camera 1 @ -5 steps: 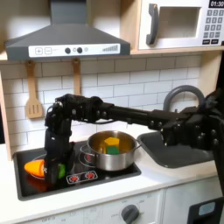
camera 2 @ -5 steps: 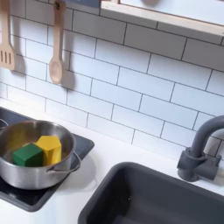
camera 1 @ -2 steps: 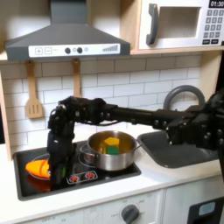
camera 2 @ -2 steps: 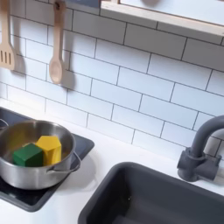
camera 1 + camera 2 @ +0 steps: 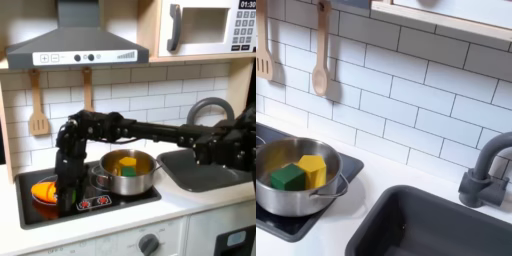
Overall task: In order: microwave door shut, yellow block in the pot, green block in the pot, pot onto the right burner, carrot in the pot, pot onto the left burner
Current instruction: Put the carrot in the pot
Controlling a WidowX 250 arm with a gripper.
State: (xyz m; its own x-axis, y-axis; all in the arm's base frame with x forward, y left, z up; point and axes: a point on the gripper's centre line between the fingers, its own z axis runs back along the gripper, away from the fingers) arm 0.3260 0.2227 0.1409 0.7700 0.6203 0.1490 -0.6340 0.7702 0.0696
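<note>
Black arm bent down over the left burner, beside a steel pot holding two blocks.

In the first exterior view the small orange toy carrot (image 5: 42, 190) lies on the black stovetop (image 5: 100, 205) near its left edge, long axis roughly level, with a bit of green showing at its right end beside the gripper (image 5: 68, 197). The black arm reaches in from the view's right, elbows high, and drops its wrist straight down over the carrot's right part; whether the fingers are apart or together cannot be told. The shiny round steel pot (image 5: 127, 175) sits on the stovetop's right half, holding the small yellow block (image 5: 312, 170) and the dark green block (image 5: 287, 177) side by side. The white microwave door (image 5: 200, 27) with its dark window looks closed.
</note>
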